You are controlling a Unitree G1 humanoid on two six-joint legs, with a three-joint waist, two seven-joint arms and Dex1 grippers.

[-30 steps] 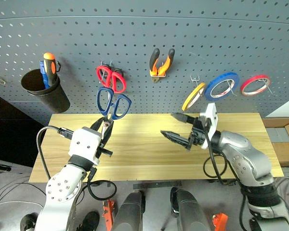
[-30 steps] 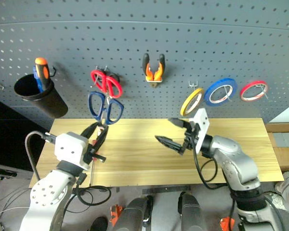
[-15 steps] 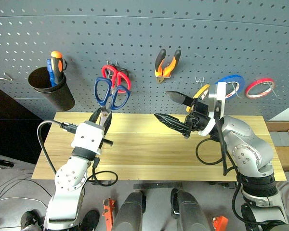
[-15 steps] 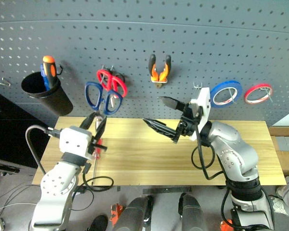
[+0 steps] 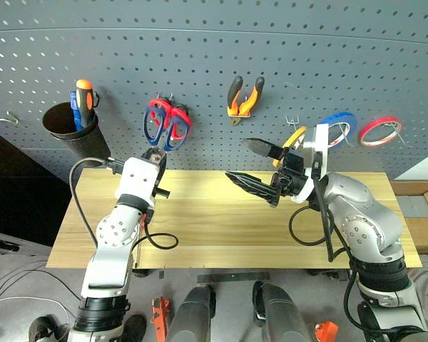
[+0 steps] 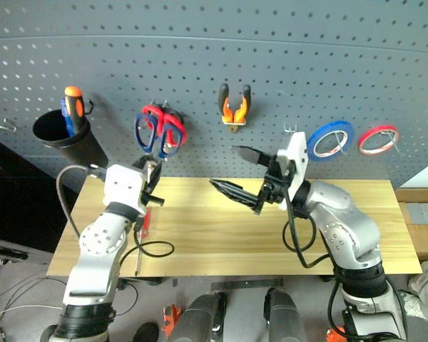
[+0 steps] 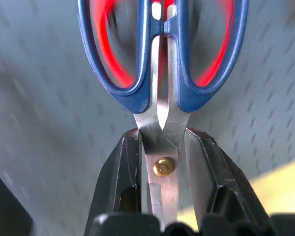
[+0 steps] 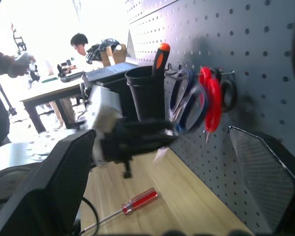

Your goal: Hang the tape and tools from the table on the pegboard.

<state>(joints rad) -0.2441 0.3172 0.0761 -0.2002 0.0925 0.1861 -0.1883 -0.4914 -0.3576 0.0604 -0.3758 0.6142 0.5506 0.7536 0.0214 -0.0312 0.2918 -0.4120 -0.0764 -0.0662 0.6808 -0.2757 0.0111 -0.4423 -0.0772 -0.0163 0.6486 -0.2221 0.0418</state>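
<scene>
My left gripper is shut on the steel blades of the blue-handled scissors. It holds them upright against the pegboard, their handles overlapping a pair of red scissors hanging there. The orange-and-black pliers hang on the pegboard. The yellow tape hangs on a hook, partly hidden behind my right wrist. Above the middle of the table, my right gripper stands open and holds nothing, pointing to the left.
A black cup with an orange-handled screwdriver hangs at the left of the pegboard. A blue tape ring and a red one hang at the right. A red-handled screwdriver lies on the table's left. People stand at a far table.
My left gripper has carried the blue scissors forward to the pegboard, so they now overlap the red scissors. The right gripper rose slightly and stays open.
</scene>
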